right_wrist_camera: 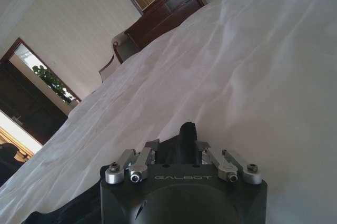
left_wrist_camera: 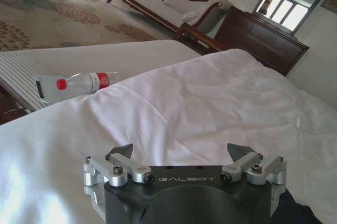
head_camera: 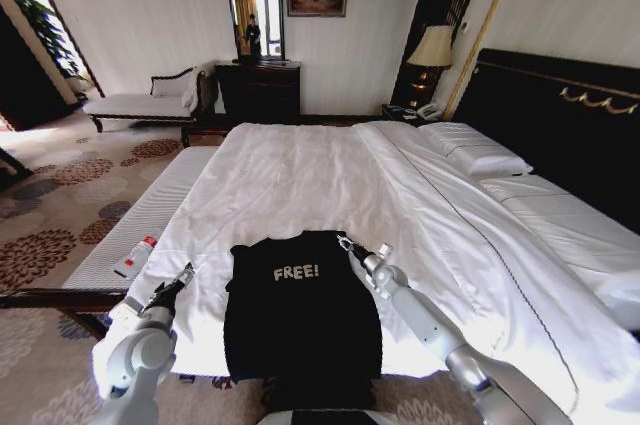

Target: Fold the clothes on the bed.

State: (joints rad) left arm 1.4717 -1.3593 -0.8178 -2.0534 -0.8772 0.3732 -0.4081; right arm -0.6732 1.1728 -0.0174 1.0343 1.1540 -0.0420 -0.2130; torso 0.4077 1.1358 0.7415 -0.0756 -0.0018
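T-shirt [head_camera: 300,315] hem cut off

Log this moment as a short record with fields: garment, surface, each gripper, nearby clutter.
garment: black T-shirt, sleeves folded in, lying flat, "FREE!" lettering up
surface: bed, white sheets, T-shirt at its near edge
left gripper: open, above the white sheet to the T-shirt's left, holding nothing
right gripper: closing on a pinch of black fabric at the T-shirt's upper right corner
clutter: plastic bottle with red cap on the bench beside the bed
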